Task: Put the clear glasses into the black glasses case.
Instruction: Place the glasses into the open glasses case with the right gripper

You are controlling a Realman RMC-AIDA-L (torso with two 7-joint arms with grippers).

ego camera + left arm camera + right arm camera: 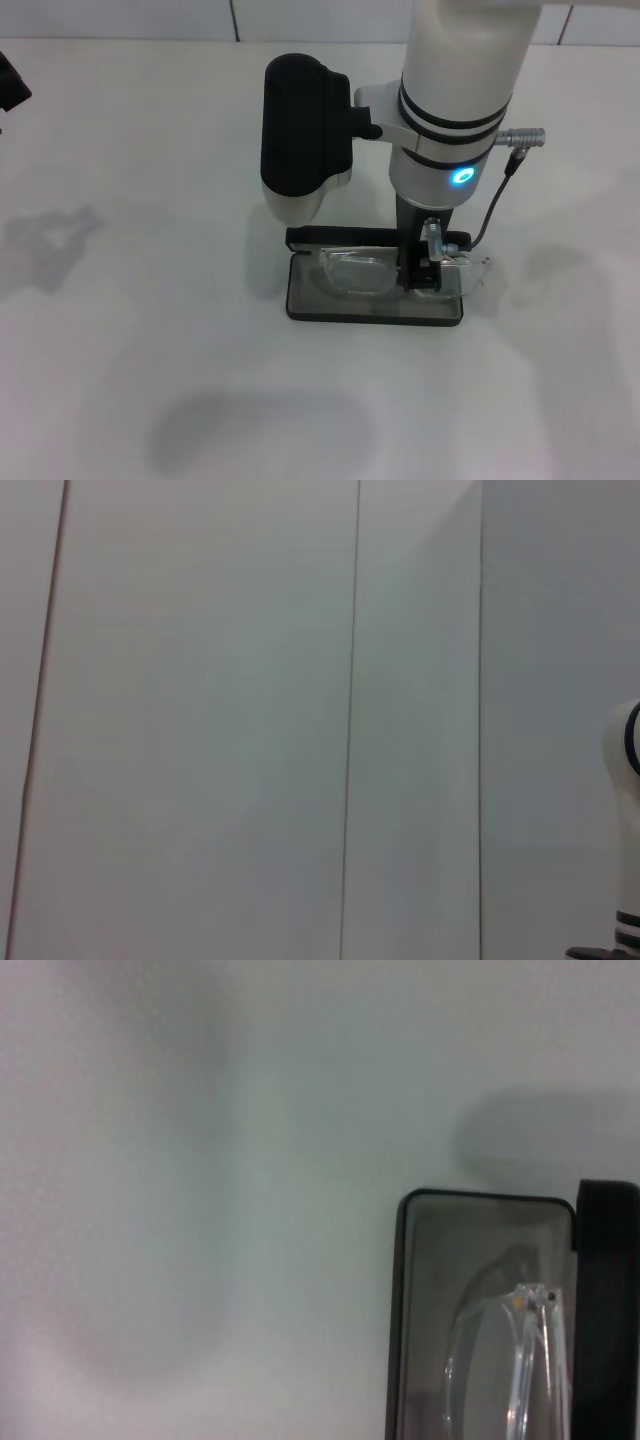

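White worktop under a tiled wall, with an open case in the middle.

The worktop (120, 330) is plain white, and pale wall panels (120, 18) run along its far edge. The black glasses case (375, 310) lies open at mid-table, lid up toward the far edge. The clear glasses (360, 270) are held above its grey tray, one end jutting past the right side. The right gripper (425, 268) stands over them, hiding part of the case; its fingers appear clamped on the clear glasses. The left gripper is out of sight.
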